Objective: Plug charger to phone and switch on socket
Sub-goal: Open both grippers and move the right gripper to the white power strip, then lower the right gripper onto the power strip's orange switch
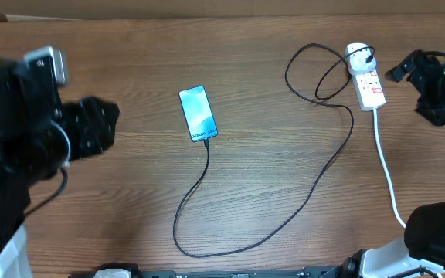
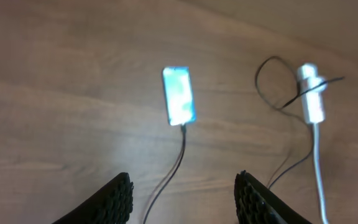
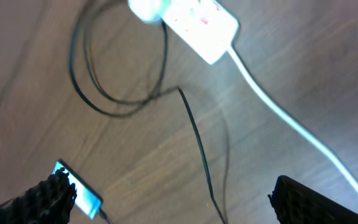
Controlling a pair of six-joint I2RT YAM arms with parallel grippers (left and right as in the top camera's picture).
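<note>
The phone [image 1: 198,113] lies screen-up mid-table, its light blue screen lit; it also shows in the left wrist view [image 2: 178,96] and at the lower left of the right wrist view [image 3: 79,194]. The black charger cable [image 1: 284,220] runs from the phone's near end in a long loop to a white adapter in the socket [image 1: 368,79], a white power strip with red markings at the back right [image 2: 312,93] [image 3: 197,25]. My left gripper [image 2: 184,202] is open and empty, high above the table at the left. My right gripper [image 3: 173,199] is open and empty near the socket.
The socket's thick white cord [image 1: 388,177] runs from the strip toward the table's front right edge. The wooden table [image 1: 114,208] extends around the phone. The arm bases sit at the front left and front right corners.
</note>
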